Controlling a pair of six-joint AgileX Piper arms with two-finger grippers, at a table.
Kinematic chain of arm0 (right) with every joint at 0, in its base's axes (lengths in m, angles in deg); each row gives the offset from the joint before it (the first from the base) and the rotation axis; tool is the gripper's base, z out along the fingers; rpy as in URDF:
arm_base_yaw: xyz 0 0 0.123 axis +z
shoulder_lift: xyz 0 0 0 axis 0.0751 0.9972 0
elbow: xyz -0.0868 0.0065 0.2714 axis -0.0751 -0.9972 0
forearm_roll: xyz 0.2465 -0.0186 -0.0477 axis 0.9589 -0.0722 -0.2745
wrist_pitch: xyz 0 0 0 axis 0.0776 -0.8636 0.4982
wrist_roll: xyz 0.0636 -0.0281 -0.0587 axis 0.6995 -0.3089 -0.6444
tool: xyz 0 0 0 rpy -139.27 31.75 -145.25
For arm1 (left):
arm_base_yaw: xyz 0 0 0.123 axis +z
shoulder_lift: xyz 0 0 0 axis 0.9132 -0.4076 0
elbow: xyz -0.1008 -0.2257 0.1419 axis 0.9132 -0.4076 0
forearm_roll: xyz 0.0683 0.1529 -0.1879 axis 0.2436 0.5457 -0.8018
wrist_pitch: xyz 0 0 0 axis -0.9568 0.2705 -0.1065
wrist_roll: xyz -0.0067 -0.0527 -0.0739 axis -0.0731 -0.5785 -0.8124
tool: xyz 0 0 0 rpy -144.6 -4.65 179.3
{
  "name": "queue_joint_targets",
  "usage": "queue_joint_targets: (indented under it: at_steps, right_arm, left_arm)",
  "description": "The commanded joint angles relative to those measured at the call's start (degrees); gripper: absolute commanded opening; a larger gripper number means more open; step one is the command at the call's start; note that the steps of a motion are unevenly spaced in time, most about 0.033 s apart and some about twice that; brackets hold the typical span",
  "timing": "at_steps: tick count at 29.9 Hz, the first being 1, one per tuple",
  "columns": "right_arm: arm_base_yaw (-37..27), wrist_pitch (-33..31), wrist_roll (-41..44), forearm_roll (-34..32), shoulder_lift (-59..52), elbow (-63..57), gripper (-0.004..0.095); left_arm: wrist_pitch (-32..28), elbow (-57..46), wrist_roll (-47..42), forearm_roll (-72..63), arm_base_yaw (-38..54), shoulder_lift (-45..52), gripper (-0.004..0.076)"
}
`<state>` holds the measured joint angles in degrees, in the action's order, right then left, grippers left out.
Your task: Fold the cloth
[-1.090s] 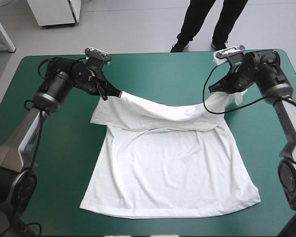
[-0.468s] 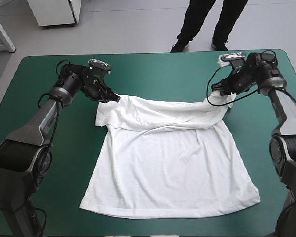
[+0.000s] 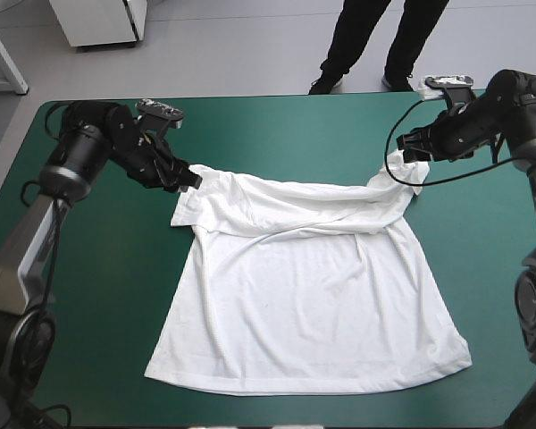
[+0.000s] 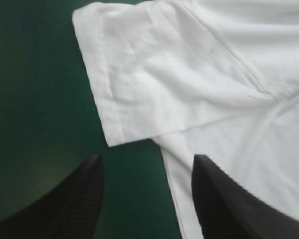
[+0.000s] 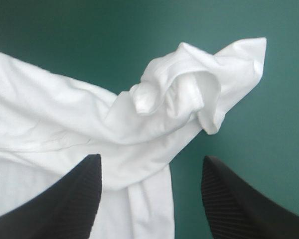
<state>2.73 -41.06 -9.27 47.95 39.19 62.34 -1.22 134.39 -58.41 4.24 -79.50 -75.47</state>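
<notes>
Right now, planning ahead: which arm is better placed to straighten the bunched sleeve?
Right, likely: the right gripper, open, is at the bunched sleeve; the left gripper is across the T-shirt.

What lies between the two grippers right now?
Only the T-shirt, its folded-over top band stretching between the left gripper and the right gripper, seen in the high view.

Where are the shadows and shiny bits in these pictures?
High view: soft grey shadows line the wrinkled T-shirt. Left wrist view: a faint pale sheen on the teal-green cover by one of the black fingers. Right wrist view: grey shade inside the curled sleeve.
</notes>
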Motion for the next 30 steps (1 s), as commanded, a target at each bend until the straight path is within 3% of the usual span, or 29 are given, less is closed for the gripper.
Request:
queue_joint_targets:
  at_steps: [1,8,16,23,30]
  right_arm:
    - [-0.33,0.14,0.07,1.93,-9.88,-4.04,0.0564]
    - [-0.21,3.67,-0.23,1.02,-25.52,-22.74,0.0564]
    - [-0.21,6.79,0.19,-1.56,-38.13,-41.54,0.0564]
    - [0.92,7.87,0.19,-3.05,-42.42,-47.02,0.0564]
    - [7.1,5.47,5.51,-14.33,-42.42,-47.53,0.0564]
  left_arm:
    - [2.5,-5.79,-0.52,-2.85,-0.15,10.88,0.0399]
    - [0.69,-27.83,-0.52,-1.44,-3.71,24.76,0.04]
    - [0.73,-41.99,-0.91,-2.89,-7.51,28.08,0.0401]
    - [-1.78,-49.94,-0.11,-3.54,-7.51,28.08,0.0401]
    - [-4.34,-55.29,-0.11,-3.54,-7.51,28.08,0.0419]
